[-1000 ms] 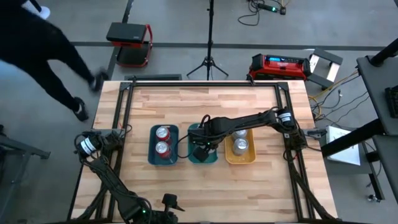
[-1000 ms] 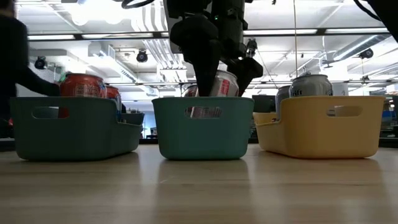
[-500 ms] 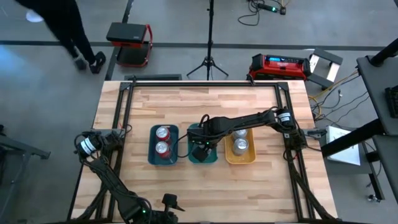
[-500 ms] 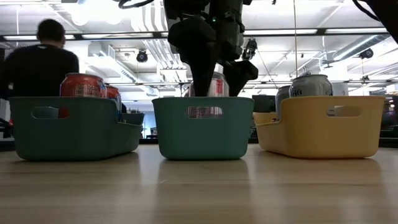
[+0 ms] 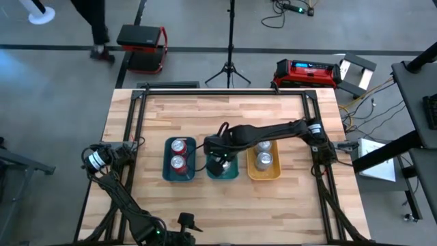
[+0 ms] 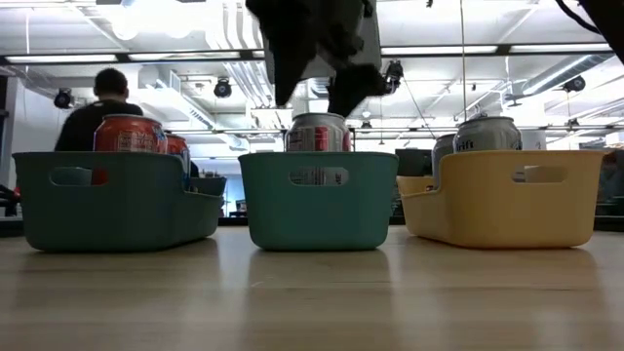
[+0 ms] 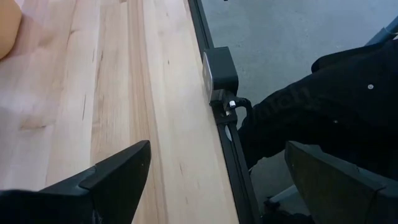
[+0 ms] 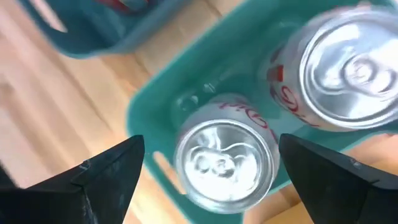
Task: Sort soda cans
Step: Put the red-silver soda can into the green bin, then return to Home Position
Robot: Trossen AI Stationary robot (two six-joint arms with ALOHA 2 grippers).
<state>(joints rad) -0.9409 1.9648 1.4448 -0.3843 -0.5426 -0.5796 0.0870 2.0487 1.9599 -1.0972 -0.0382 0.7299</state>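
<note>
— So where is the right pincer (image 5: 217, 162)?

— Over the middle teal tray (image 5: 232, 172), with its arm stretched in from the tabletop's right side. Its two dark fingers (image 8: 102, 180) are spread wide with nothing between them, and a silver can (image 8: 225, 155) stands upright in the tray right below the gap.

— Is that can alone in there?

— No, a second silver can (image 8: 349, 74) stands just beside it in the same tray. From table height one silver can (image 6: 318, 133) shows above the tray's rim, with the pincer above it and apart from it.

— And the other cans?

— Two red cans (image 5: 179, 154) sit in the left teal tray (image 5: 167, 171), and two silver cans (image 5: 263, 154) in the orange tray (image 5: 252, 174) on the right.

— The left pincer (image 7: 211, 180)?

— Parked at the tabletop's (image 5: 225, 113) near left edge, fingers wide apart and holding nothing.
</note>
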